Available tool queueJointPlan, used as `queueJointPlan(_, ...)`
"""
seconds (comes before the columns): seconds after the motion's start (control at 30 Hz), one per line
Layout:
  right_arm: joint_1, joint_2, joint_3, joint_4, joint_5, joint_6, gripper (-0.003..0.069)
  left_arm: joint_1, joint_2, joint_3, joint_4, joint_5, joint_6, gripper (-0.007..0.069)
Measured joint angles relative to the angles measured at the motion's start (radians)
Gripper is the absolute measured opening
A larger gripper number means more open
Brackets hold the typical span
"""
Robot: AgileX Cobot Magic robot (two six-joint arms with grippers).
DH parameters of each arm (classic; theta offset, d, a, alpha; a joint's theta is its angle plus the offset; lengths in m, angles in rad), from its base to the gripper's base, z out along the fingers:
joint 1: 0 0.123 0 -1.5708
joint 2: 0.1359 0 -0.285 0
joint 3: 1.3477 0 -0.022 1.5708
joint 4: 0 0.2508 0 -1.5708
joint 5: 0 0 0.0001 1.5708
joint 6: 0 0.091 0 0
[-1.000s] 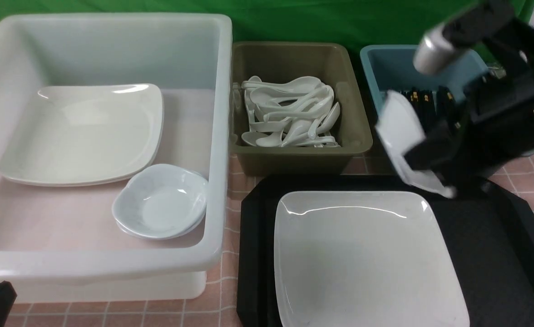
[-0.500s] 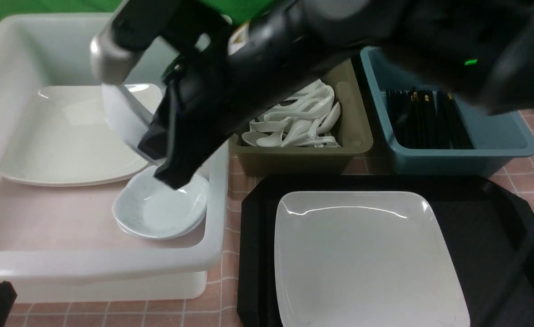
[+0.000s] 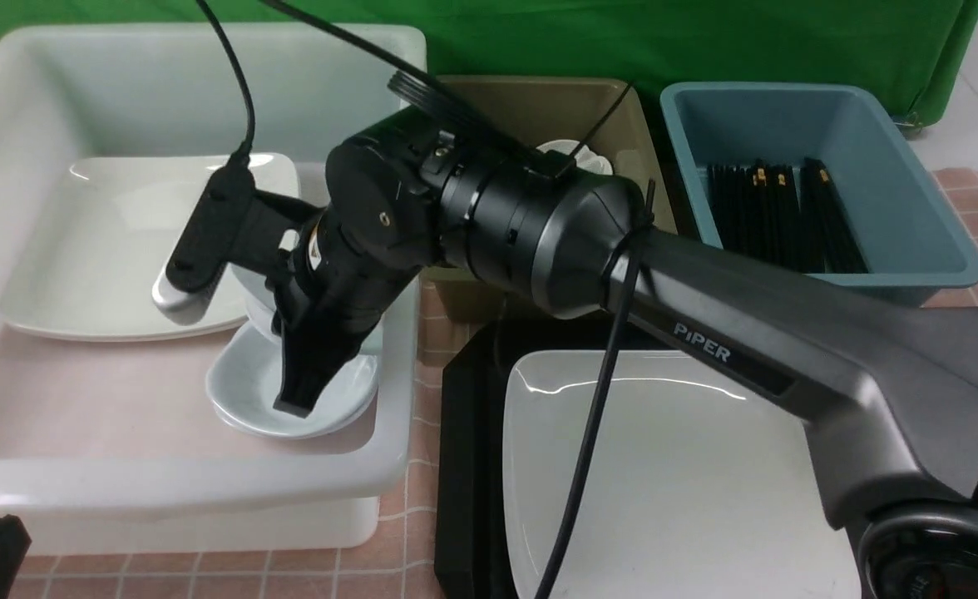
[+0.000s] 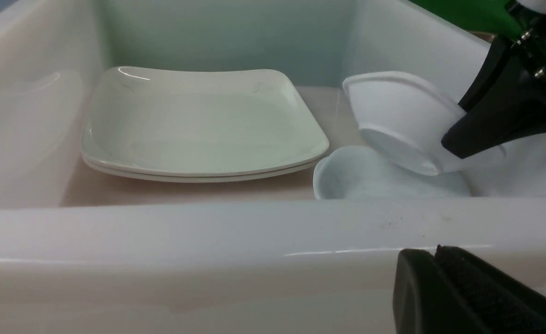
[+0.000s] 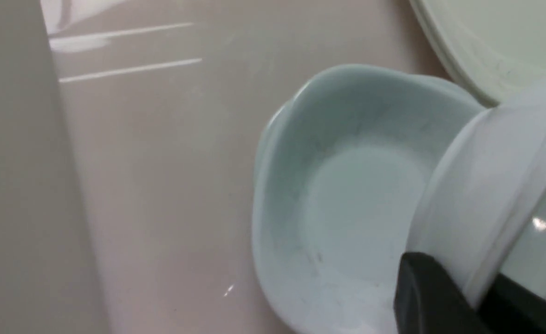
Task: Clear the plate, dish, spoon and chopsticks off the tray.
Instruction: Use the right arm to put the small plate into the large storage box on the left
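1. Change over the last second: the right arm stood at the right, in front of the blue tub (image 3: pixel 822 108), carrying the dish. It has since swung across to the white tub (image 3: pixel 206 491) on the left. The arm body now spans from lower right to that tub and covers most of the olive tub (image 3: pixel 530 96).
2. The right hand (image 3: pixel 291 393) is clamped on the rim of the dish (image 4: pixel 400 118), as it was a second ago.
3. Dish position: inside the white tub, steeply tilted, directly over the lower dishes (image 3: pixel 244 391) stacked near the tub's right wall. Whether it touches them cannot be determined.
4. Dish appearance: small, glossy white, rounded-square, with a stepped rim and a flat foot facing down and outward.
5. Unchanged: the plate (image 3: pixel 672 466) lies flat on the tray (image 3: pixel 464 466). The plate stack (image 3: pixel 106 249) sits in the tub beside the lower dishes.
6. The left hand (image 4: pixel 440 287) has not moved. It sits low outside the tub's near wall with its fingers together and holds nothing.
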Motion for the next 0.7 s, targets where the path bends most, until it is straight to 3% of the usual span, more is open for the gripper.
queueJointPlan(0.4,0.0,0.0,-0.002,-0.001,-0.01,0.028,0.0372,0.0,0.0,0.0,0.0,0.0,-0.001,0.0021)
queueJointPlan(0.7,0.0,-0.063,-0.002,-0.003,0.093,0.102,0.0393,0.0,0.0,0.0,0.0,0.0,-0.001,0.0021)
